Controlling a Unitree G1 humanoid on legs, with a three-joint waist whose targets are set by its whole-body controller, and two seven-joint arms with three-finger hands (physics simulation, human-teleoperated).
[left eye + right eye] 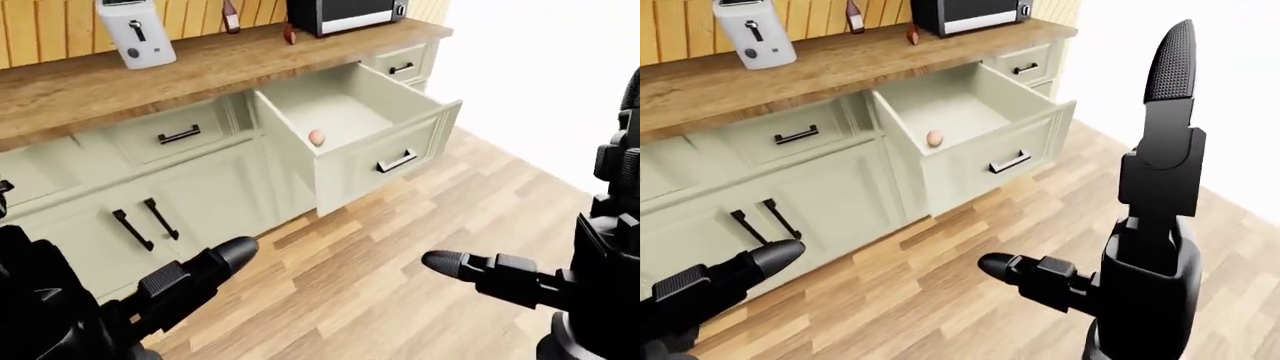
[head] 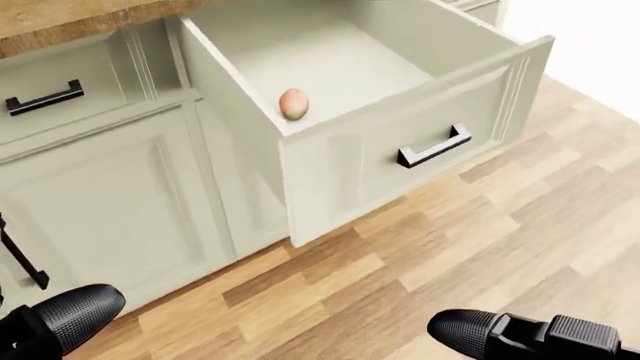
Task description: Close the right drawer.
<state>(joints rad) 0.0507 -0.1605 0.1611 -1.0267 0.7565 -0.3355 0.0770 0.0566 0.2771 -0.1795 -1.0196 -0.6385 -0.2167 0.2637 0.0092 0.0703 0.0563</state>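
pale green cabinets (image 1: 200, 202) with black bar handles (image 1: 135, 229) fill the left of the left-eye view under a wooden countertop (image 1: 210, 67). a vertical-plank wooden wall (image 1: 60, 30) runs along the top. light wood-plank floor (image 1: 400, 247) spreads across the lower right, bright white at the upper right.

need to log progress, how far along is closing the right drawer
Nothing looks done yet: the right drawer stands pulled fully out of the cabinet, with a small peach-coloured ball lying inside by its left wall. In hand: both the left hand and right hand are low over the wooden floor, fingers open, touching nothing. Left to do: reach the drawer front near its black handle and push it shut.
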